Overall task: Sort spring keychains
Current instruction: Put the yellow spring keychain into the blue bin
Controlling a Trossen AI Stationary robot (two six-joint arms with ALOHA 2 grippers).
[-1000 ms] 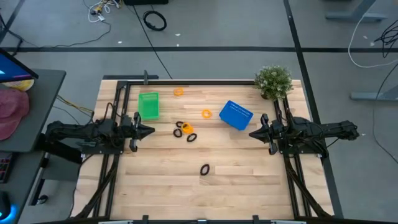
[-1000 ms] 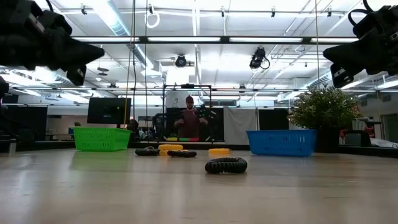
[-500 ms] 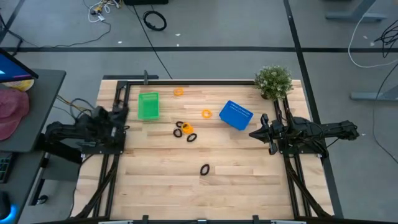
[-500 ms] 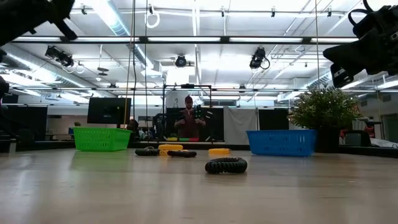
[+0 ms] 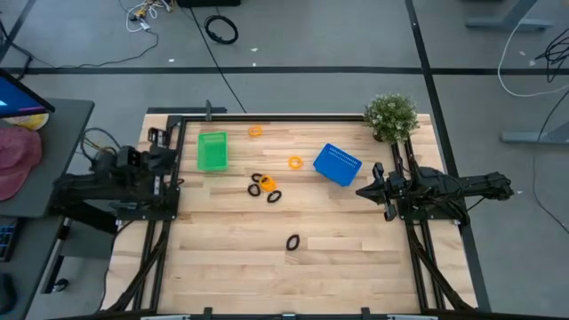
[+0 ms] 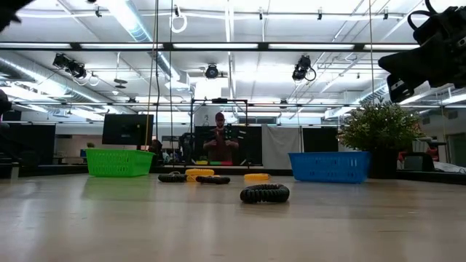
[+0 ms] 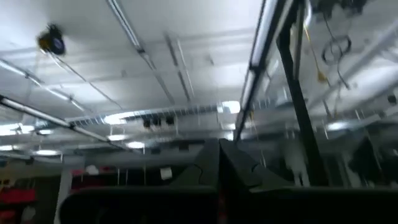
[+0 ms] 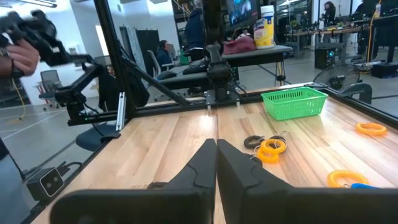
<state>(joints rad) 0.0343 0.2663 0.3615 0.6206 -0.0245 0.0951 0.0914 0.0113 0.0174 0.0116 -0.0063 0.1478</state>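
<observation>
nothing sorted yet: one black keychain [image 5: 292,242] lies alone nearest on the tabletop [image 5: 356,258], a black/orange cluster [image 5: 264,187] mid-table, two orange ones [image 5: 294,163] farther, all outside the green basket [image 5: 212,150] and blue basket [image 5: 337,164]. left gripper [image 7: 219,163] raised at the left edge and right gripper [image 5: 364,191] at the right edge, both w/ fingers pressed together, holding nothing.

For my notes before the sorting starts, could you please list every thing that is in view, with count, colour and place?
Orange keychains: four; one near the far edge, one beside the blue basket, two in the middle cluster.
Black keychains: four; one alone toward the near side, the others in the cluster.
Green basket: one, far left.
Blue basket: one, right of centre, skewed.
Plant: one, green, far right corner.
Left gripper: shut, at the table's left edge.
Right gripper: shut, empty, at the right side.
</observation>
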